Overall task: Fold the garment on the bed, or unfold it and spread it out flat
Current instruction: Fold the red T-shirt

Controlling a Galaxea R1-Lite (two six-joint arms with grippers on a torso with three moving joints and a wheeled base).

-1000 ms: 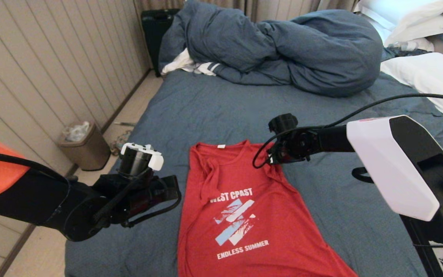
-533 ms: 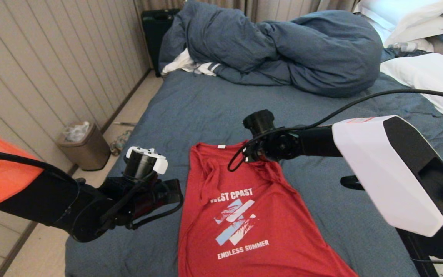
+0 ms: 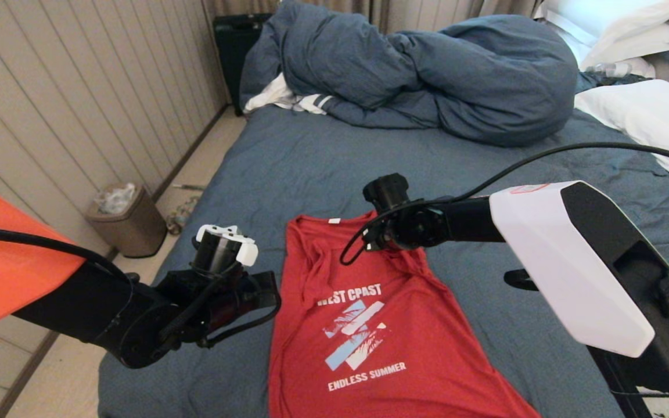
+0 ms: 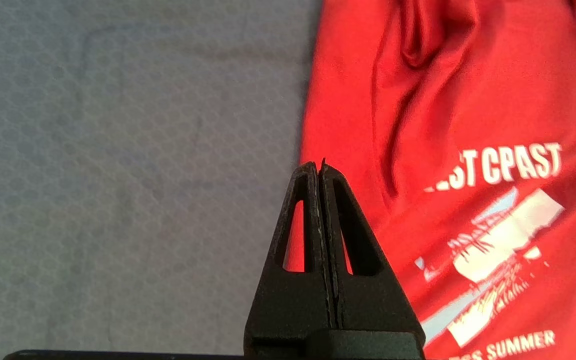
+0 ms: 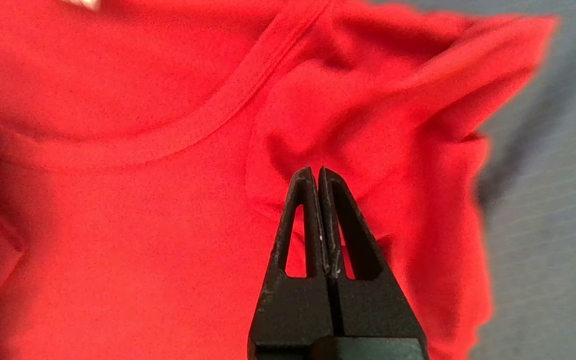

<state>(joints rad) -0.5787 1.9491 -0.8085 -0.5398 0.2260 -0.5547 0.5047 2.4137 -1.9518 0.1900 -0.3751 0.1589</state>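
The red T-shirt lies print-up on the bed, spread across the near part of the dark blue-grey sheet with its collar toward the far end and its hem running out of the near edge of the head view; "WEST CPAST" and "ENDLESS SUMMER" read clearly around the light-blue-and-white diagonal graphic. It's mostly flat, but both sleeves are bunched in toward the body, and a long fold runs down from the shoulder on the robot's left side. Over on that side the left tool hangs just at the shirt's side edge, over the line where red cloth meets sheet, its two black fingers pressed tight together with nothing between them. The right tool sits above the crumpled shoulder just beside the neckline, fingers likewise pinched closed and empty, the ribbed collar curving past just beyond the tips. Whether either tip touches the fabric, can't tell. At the far end of the bed the bulky blue-grey duvet is heaped up, a white striped cloth peeking from under it, white pillows on the right, and a small bin stands on the floor by the panelled wall.
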